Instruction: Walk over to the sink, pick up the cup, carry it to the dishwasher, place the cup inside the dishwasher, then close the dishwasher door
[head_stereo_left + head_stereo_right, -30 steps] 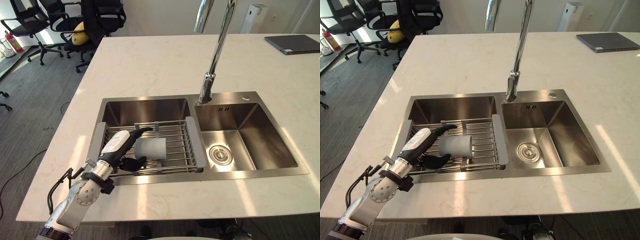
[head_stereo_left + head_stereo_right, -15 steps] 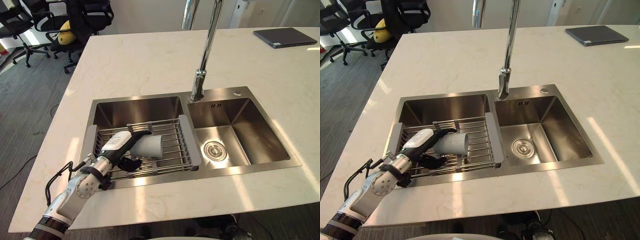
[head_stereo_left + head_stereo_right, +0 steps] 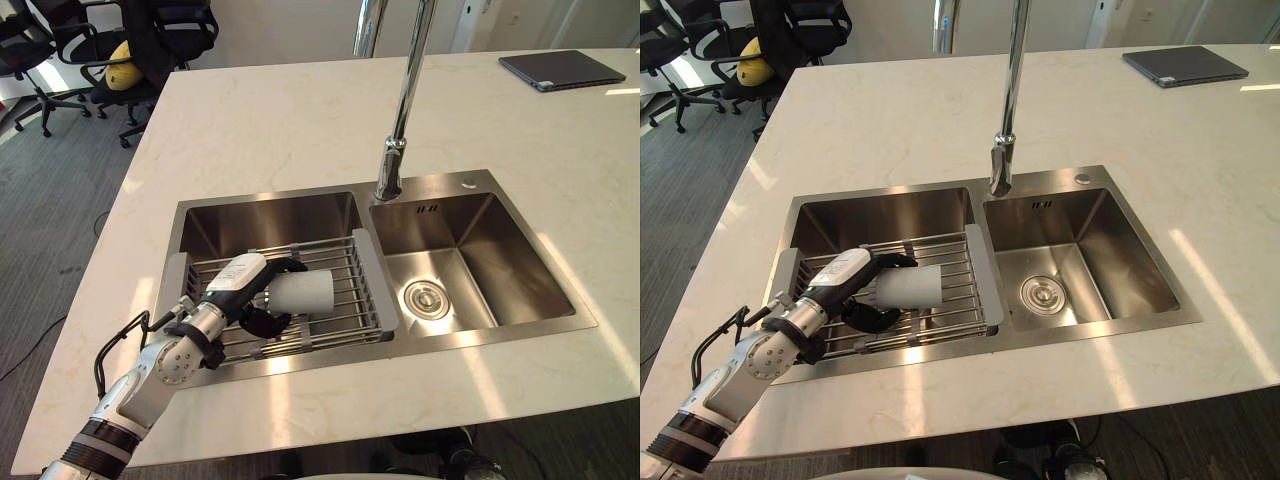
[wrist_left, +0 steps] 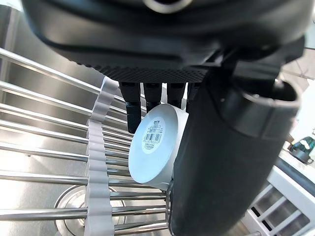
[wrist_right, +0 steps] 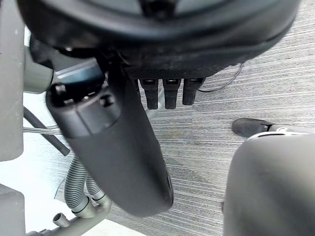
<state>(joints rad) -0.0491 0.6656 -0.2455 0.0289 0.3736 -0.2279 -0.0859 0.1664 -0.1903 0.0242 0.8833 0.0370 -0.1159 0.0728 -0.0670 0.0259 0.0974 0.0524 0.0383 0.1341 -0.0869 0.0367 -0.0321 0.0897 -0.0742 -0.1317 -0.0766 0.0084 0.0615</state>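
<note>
Gripping cup [image 3: 303, 291] (barcode label [image 4: 154, 133] underneath), left hand [image 3: 238, 288]

Pale marble-patterned stone countertop [image 3: 280, 130], filling most of the frame.
- Double-basin stainless steel sink [image 3: 505, 262], set in at centre; round drain [image 3: 427, 297] in the right basin.
- Tall chrome gooseneck faucet [image 3: 405, 110], standing at the sink's rear rim between the basins.
- Wire dish rack with grey end pieces [image 3: 345, 300], spanning the left basin; white cylindrical cup [image 3: 305, 291] lying on its side on the bars.
- Dark closed laptop [image 3: 562, 69], flat at upper right.
</note>
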